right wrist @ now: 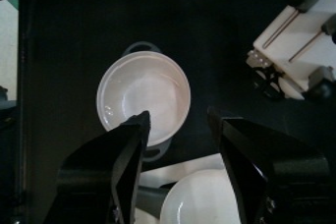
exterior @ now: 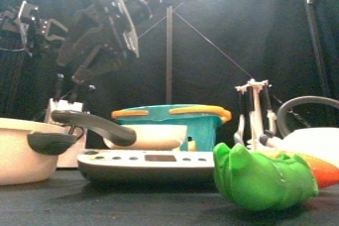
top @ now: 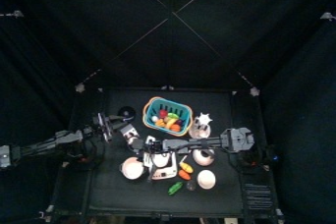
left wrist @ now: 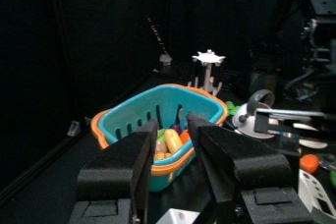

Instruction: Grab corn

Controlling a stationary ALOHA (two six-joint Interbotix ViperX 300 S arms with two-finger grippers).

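A teal basket (left wrist: 151,120) with an orange rim holds several toy foods. A yellow piece (left wrist: 167,141) among them looks like the corn, partly hidden by my jaws. My left gripper (left wrist: 172,154) hangs open just in front of the basket, pointing at its contents with nothing between the jaws. From above, the basket (top: 164,116) sits at mid-table, with the left gripper (top: 128,133) to its left. My right gripper (right wrist: 178,135) is open over a white two-handled pot (right wrist: 144,90) and holds nothing. It is at the table's centre-left in the top view (top: 197,145).
A white star-topped stand (top: 203,119) is right of the basket. Near the front edge stand a kitchen scale (exterior: 146,161), a white bowl (exterior: 20,151), a black-handled pan (exterior: 93,126) and a green toy (exterior: 265,178). A white rack (right wrist: 296,36) lies beside the pot.
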